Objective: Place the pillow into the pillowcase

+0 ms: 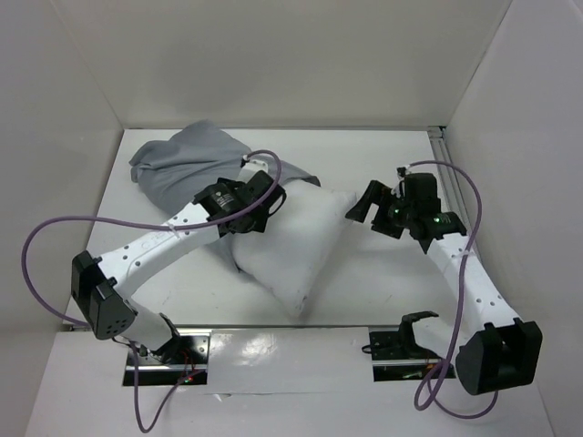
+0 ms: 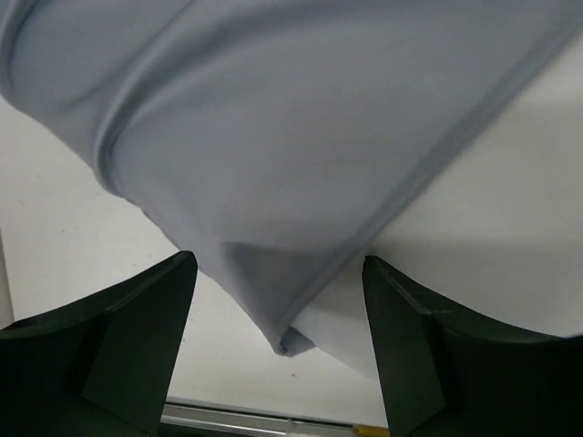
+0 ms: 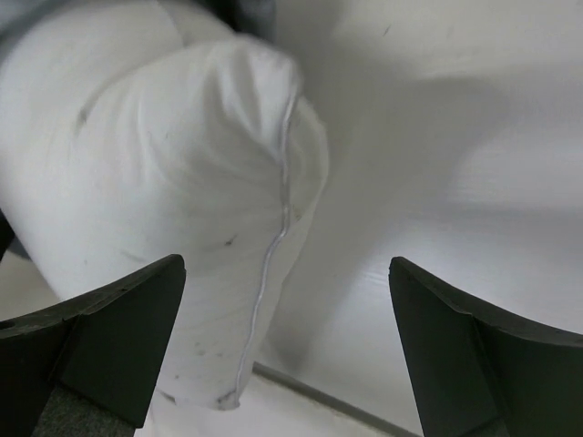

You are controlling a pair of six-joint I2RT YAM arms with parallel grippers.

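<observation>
The white pillow (image 1: 293,244) lies slantwise in the middle of the table, one corner toward the front edge. The grey pillowcase (image 1: 187,164) is bunched at the back left, and its hem reaches over the pillow's far end. My left gripper (image 1: 267,202) hovers over that overlap. In the left wrist view it is open (image 2: 278,341), with a hanging pillowcase (image 2: 273,137) corner between the apart fingers and the pillow (image 2: 510,173) behind. My right gripper (image 1: 364,206) is open just right of the pillow. In the right wrist view (image 3: 287,341) the pillow's seamed end (image 3: 182,182) sits ahead, untouched.
White enclosure walls stand at the left, back and right. An aluminium rail (image 1: 442,137) runs up the back right corner. The arm mounts (image 1: 401,344) sit on a strip along the front edge. Purple cables (image 1: 55,228) loop beside each arm.
</observation>
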